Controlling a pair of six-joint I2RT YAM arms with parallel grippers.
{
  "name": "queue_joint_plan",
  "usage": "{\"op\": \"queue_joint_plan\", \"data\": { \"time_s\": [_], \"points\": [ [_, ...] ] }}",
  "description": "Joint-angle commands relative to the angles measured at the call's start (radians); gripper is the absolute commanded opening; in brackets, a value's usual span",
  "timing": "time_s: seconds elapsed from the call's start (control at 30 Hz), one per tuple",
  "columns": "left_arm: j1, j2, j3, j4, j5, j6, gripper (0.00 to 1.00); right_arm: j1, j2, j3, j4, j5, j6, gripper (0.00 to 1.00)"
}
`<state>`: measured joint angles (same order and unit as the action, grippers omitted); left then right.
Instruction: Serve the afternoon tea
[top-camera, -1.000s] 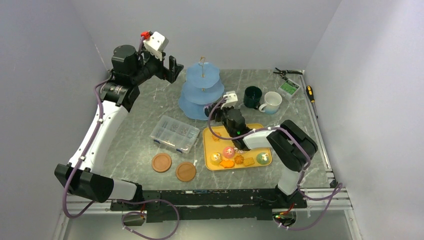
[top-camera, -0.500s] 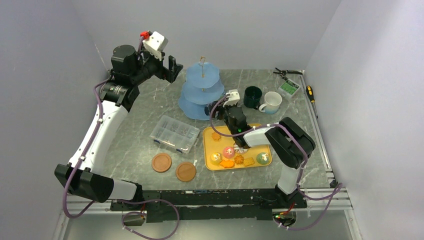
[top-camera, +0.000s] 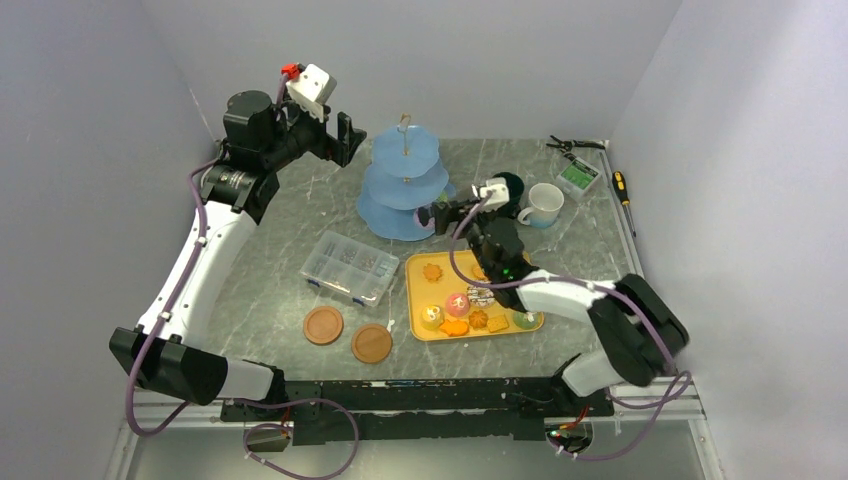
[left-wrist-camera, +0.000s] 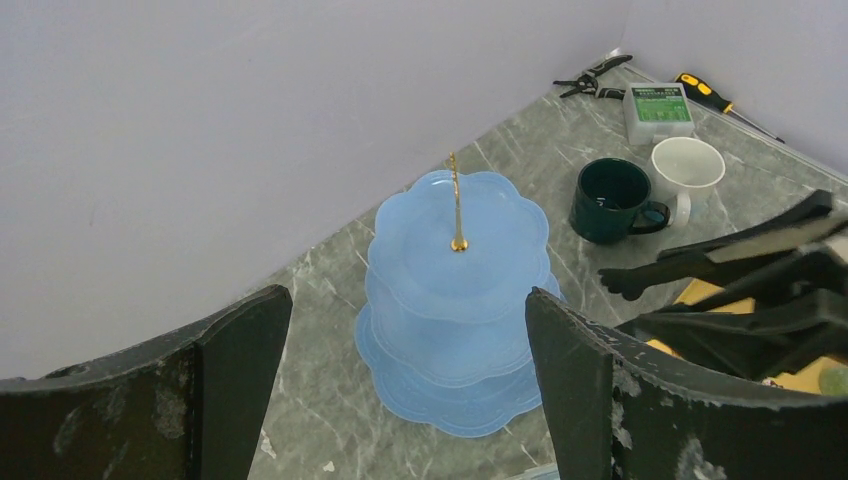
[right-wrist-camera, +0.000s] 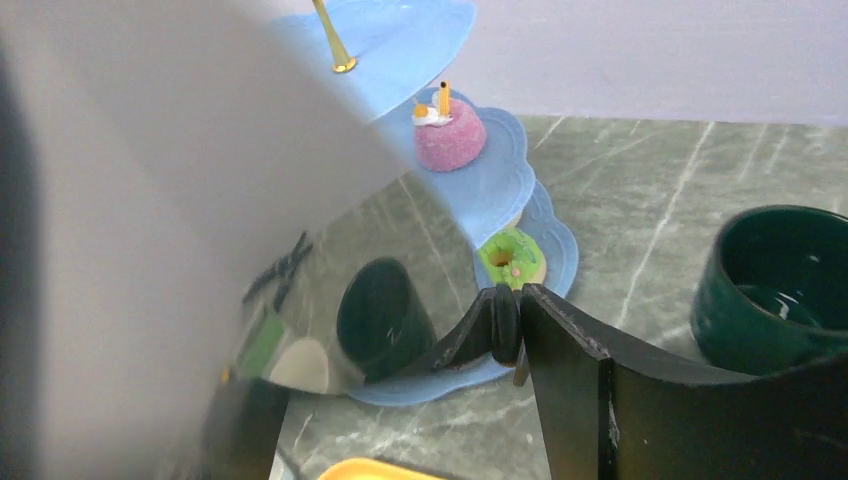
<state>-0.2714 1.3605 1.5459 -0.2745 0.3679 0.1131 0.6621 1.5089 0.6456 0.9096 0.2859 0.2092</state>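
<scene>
My left tool (left-wrist-camera: 405, 300) hangs wide open, holding nothing, at the upper left of the overhead view. My right tool (top-camera: 466, 212) is open and empty, tips beside the blue stand (top-camera: 385, 216) at centre, which carries a pink cake (right-wrist-camera: 450, 136) and a green doughnut (right-wrist-camera: 510, 258).

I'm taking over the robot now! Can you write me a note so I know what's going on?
Left gripper: jaws open, empty, up beside the three-tier stand.
Right gripper: jaws open, empty, near the stand.
Done: pink cake on middle tier, green doughnut on bottom tier.
To do: several treats wait on the yellow tray; dark-green mug and white mug sit near the stand.
</scene>
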Motion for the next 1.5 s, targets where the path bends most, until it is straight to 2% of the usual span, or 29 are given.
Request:
{"op": "queue_joint_plan", "data": {
  "time_s": [0.0, 0.33, 0.63, 0.83, 1.1, 1.47],
  "points": [
    [0.005, -0.001, 0.0, 0.042, 0.007, -0.013, 0.93, 0.02, -0.167, -0.105, -0.071, 0.044, 0.006, 0.8],
    [0.005, 0.003, -0.004, 0.051, 0.022, -0.027, 0.93, 0.112, -0.602, -0.34, -0.391, 0.196, 0.072, 0.8],
    [0.005, 0.001, 0.002, 0.036, 0.037, -0.032, 0.93, 0.167, -0.825, -0.372, -0.693, 0.293, 0.124, 0.8],
    [0.005, 0.003, 0.009, 0.039, 0.041, -0.041, 0.93, 0.177, -0.843, -0.366, -0.779, 0.311, 0.162, 0.79],
    [0.005, -0.002, 0.008, 0.035, 0.04, -0.04, 0.93, 0.19, -0.764, -0.382, -0.717, 0.338, 0.167, 0.74],
    [0.006, -0.007, 0.004, 0.036, 0.037, -0.037, 0.93, 0.256, -0.697, -0.399, -0.681, 0.371, 0.202, 0.72]
  ]
}}
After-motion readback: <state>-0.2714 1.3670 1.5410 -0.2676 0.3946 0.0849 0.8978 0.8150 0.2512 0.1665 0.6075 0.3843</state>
